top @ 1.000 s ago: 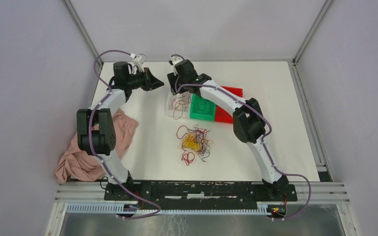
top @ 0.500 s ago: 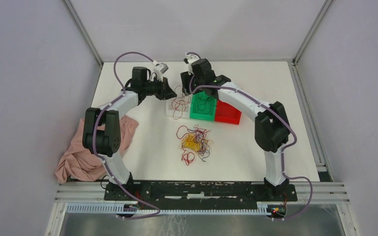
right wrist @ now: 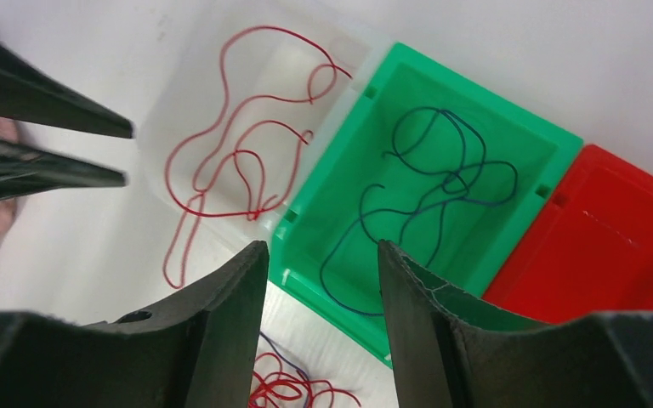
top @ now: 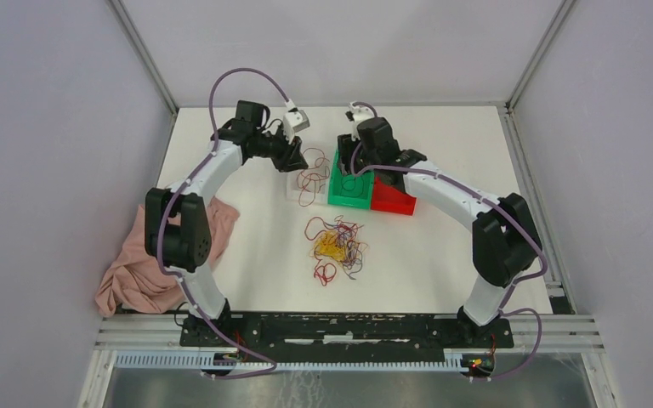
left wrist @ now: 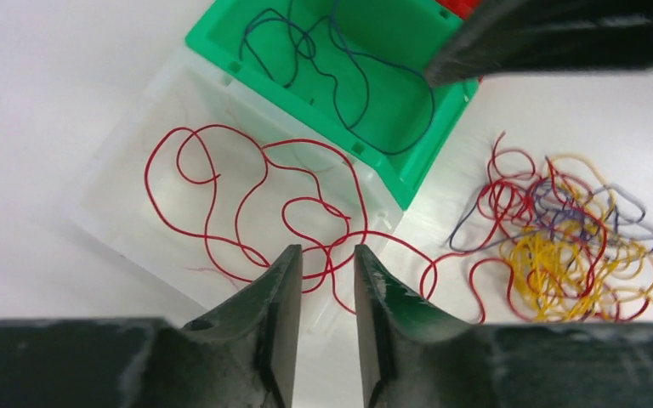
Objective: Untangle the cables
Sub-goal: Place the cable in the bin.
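The cables lie in three places. A tangle (top: 336,245) of red, yellow and dark strands (left wrist: 561,246) rests on the white table. One red cable (top: 309,180) loops in a clear tray (left wrist: 127,195), one end trailing over its edge. A dark blue cable (right wrist: 442,183) lies in a green bin (right wrist: 527,212). My left gripper (left wrist: 327,251) hovers over the clear tray's back left corner, jaws slightly apart, nothing between them. My right gripper (right wrist: 323,246) hangs open over the green bin's back left corner, holding nothing.
A red bin (top: 394,197) adjoins the green bin (top: 332,200) on the right. A pink cloth (top: 157,259) lies crumpled at the table's left edge. The two grippers (top: 293,153) (top: 346,157) stand close together at the back. Grey walls enclose the table.
Both arms swung to the right. The left gripper came over the clear tray and its jaws parted a little. The right gripper shifted from the clear tray to the green bin.
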Tool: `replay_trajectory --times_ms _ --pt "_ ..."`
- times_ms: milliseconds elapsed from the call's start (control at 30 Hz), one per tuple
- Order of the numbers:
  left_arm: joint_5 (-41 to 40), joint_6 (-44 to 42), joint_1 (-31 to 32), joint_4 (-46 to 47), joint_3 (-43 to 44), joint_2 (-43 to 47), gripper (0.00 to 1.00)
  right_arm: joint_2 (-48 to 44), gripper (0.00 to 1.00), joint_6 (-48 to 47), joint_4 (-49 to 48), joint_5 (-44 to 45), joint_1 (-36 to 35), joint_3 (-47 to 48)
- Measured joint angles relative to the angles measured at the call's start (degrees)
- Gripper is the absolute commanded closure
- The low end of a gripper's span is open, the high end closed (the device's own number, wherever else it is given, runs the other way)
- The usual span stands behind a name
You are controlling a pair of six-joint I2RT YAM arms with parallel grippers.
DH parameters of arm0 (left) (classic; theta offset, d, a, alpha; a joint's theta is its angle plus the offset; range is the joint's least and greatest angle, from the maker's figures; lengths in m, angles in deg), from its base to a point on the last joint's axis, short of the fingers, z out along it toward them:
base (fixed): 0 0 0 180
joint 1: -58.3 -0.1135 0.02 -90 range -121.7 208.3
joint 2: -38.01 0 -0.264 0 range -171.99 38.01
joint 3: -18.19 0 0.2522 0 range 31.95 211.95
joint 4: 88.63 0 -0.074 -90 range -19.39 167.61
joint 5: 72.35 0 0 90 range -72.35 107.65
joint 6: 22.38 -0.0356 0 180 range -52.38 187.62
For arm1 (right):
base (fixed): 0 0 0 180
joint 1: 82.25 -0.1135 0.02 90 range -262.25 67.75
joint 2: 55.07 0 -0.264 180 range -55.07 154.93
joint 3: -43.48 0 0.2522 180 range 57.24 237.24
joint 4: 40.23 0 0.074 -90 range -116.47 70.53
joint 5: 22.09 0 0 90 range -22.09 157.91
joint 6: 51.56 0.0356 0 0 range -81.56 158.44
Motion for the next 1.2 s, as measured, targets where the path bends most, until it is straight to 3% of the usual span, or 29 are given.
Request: replay_trajectory --times_ms 267,433,600,1000,1200 --pt "-7.0 -22.9 7.0 -14.6 2.8 -0.6 0.53 -2.8 0.42 1.7 -2.3 0.6 1.8 -6.5" --pt "-11.4 -30.0 10.0 -18.1 6.0 -4.6 0.54 -5.7 0.43 2.7 -4.5 0.5 2.3 -9.4" --pt "-14.4 -34.2 9.8 -18.5 8.3 -8.0 0.57 -8.1 0.45 3.4 -5.7 0.1 3.2 -11.0" --pt "-15.6 -35.3 9.7 -13.5 8.0 -8.8 0.76 -8.8 0.54 5.0 -8.3 -1.5 4.3 -13.7" --pt "-15.4 -33.1 9.5 -9.3 7.5 -10.2 0.94 -8.9 0.58 5.8 -8.8 -2.0 5.0 -14.5"
